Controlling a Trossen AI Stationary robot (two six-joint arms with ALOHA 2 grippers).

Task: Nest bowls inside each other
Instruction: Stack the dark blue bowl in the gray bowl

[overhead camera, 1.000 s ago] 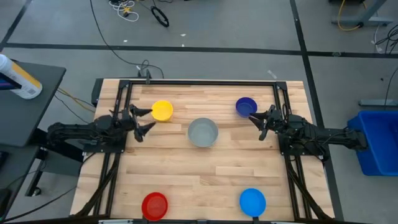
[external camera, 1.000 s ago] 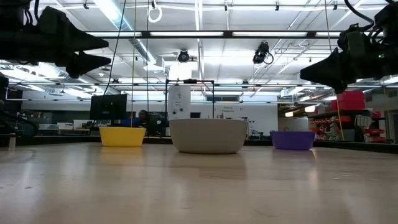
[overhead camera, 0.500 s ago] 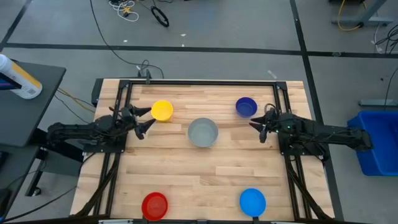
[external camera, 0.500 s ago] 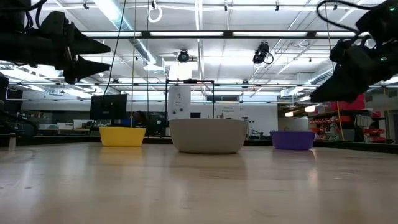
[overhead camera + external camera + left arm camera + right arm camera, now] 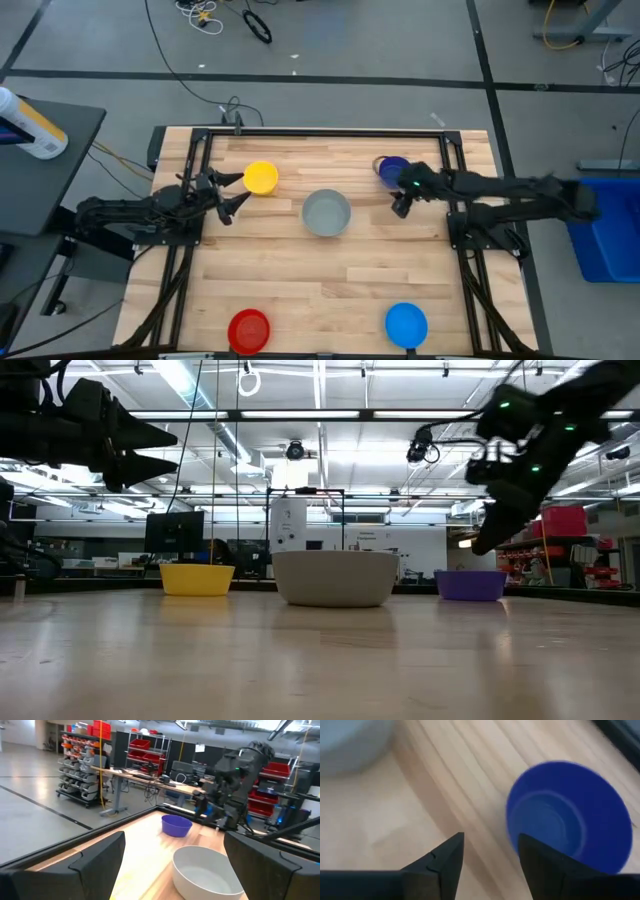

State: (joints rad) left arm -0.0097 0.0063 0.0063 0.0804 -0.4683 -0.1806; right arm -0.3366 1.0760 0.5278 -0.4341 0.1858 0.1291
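Right hand point(image 5: 399, 196) hangs above the tabletop point(image 5: 330, 275) beside the dark blue bowl point(image 5: 393, 170), on the side toward the grey bowl point(image 5: 326, 213); fingers apart, holding nothing, bowl just off its fingertips in the right wrist view. Left hand point(image 5: 236, 192) waits open and empty just beside the yellow bowl point(image 5: 261, 178). Red bowl point(image 5: 249, 329) and light blue bowl point(image 5: 406, 324) sit well apart at the tabletop's opposite edge; no bowl nested.
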